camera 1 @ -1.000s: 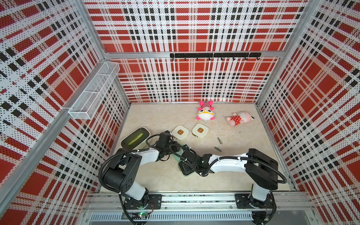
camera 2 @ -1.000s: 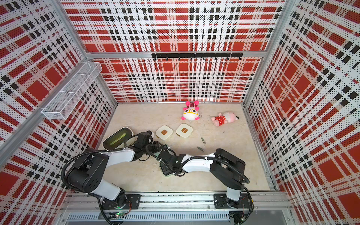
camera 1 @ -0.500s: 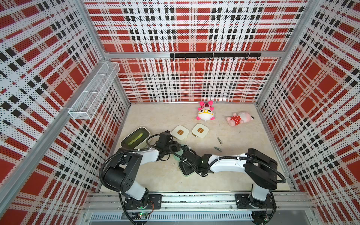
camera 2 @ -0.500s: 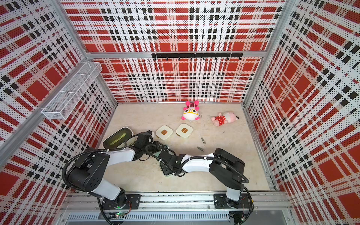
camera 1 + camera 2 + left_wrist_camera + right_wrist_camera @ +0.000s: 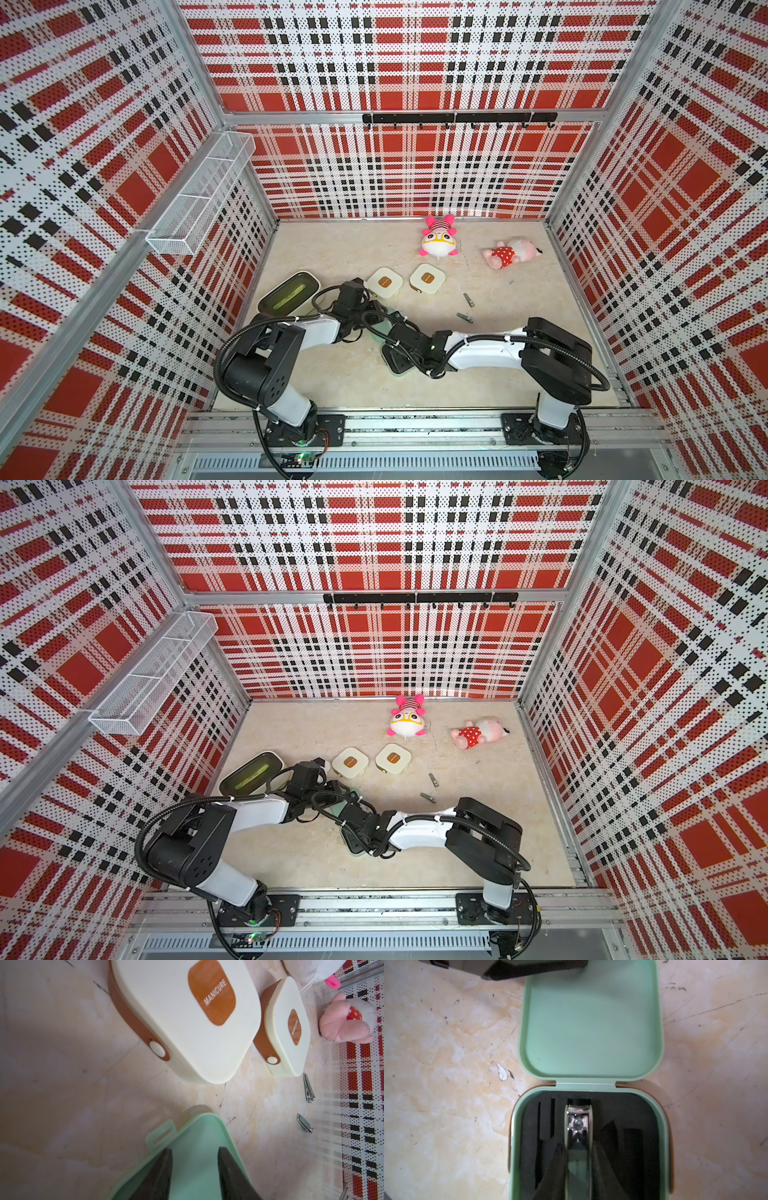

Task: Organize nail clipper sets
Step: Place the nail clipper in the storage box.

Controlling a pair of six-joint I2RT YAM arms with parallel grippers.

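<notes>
Little has changed in the last second: the mint case (image 5: 589,1028) still lies flat open on the desk (image 5: 446,1043), near a closed cream case (image 5: 187,1022). The right end effector (image 5: 578,1147) stays clamped on a clipper (image 5: 578,1124) over the case's black insert (image 5: 623,1109). The left end effector (image 5: 195,1150), fingers apart, hovers over the lid (image 5: 197,1136). The clipper probably isn't seated yet.

The mint case (image 5: 591,1022) is smooth matt plastic with a matt black foam-like insert (image 5: 629,1109), the clipper (image 5: 578,1124) polished shiny metal, the tabletop (image 5: 446,1043) a scuffed marble-look surface, a cream case (image 5: 176,1022) smooth plastic.
</notes>
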